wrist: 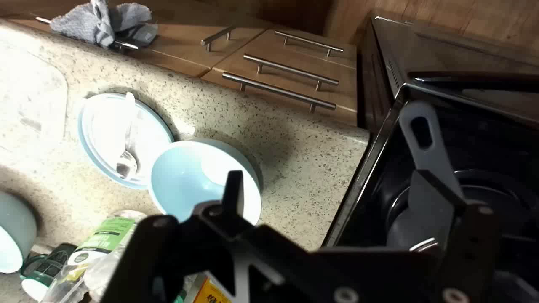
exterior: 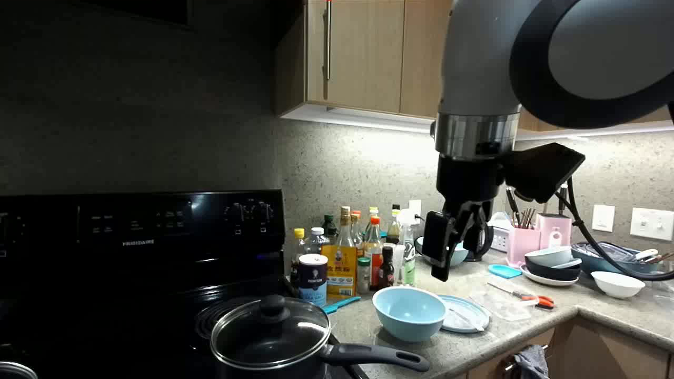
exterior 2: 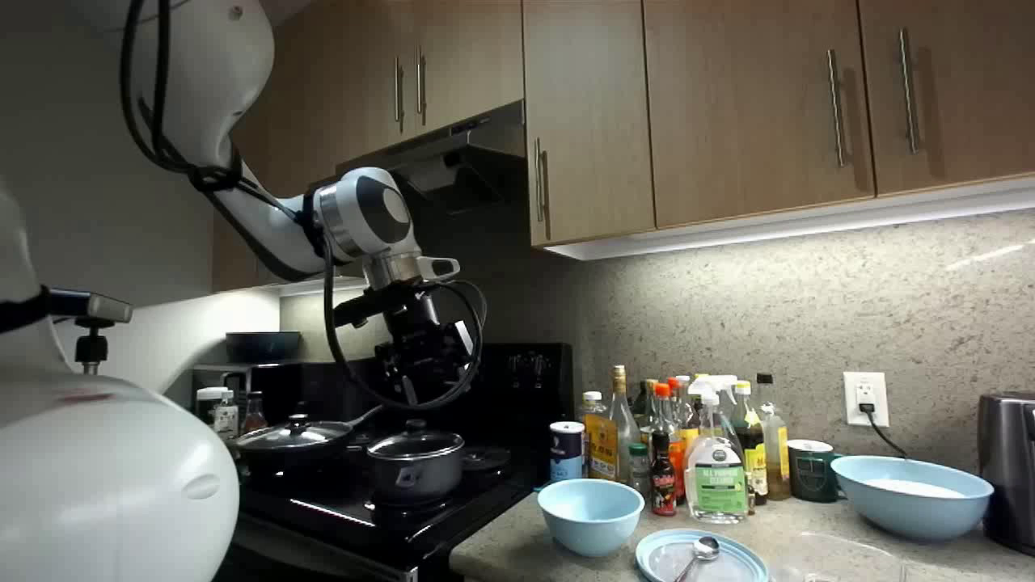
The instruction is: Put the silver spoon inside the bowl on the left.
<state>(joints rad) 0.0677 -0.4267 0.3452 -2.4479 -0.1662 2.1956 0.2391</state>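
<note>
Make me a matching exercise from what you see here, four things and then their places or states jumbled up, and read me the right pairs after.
Things
1. silver spoon
2. light blue bowl nearest the stove
3. saucepan
4. gripper

Places or states
A. on the stove, with its glass lid on
B. open, in mid-air
C. lying on a shallow blue-rimmed dish
D. standing on the counter, beside that dish

Right pairs: 1-C, 2-D, 3-A, 4-B.
</note>
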